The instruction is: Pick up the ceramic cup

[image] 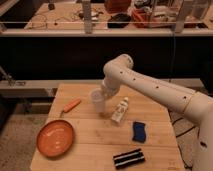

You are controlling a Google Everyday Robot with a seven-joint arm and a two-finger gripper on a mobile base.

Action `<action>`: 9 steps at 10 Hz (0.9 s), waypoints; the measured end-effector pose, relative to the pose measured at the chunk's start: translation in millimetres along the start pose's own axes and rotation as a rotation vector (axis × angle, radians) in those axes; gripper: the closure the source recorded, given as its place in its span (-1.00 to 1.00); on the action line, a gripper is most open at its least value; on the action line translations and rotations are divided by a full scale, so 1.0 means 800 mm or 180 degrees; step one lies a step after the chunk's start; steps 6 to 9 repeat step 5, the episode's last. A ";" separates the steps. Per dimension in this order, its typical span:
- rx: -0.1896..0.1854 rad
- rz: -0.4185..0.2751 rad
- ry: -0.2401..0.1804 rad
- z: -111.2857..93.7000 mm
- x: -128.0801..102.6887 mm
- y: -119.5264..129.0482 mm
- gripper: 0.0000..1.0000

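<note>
You see the wooden worktop [100,135] with the arm reaching over its middle part. The orange plate [55,137] lies at the front left, well apart. The ceramic cup [98,100] is near the centre, and it looks already a little above the wood, just beside the white bottle [120,110]. The pincer [105,95] is at the cup's rim, and I judge it is gripping the cup. Lift straight up and slowly, so the cup does not touch the bottle.
</note>
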 end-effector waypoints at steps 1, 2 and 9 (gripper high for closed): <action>-0.0004 -0.0009 -0.0009 -0.004 0.000 0.000 1.00; -0.0002 -0.0021 -0.0019 -0.007 0.000 -0.001 1.00; -0.0006 -0.0046 -0.0038 -0.018 0.002 -0.003 1.00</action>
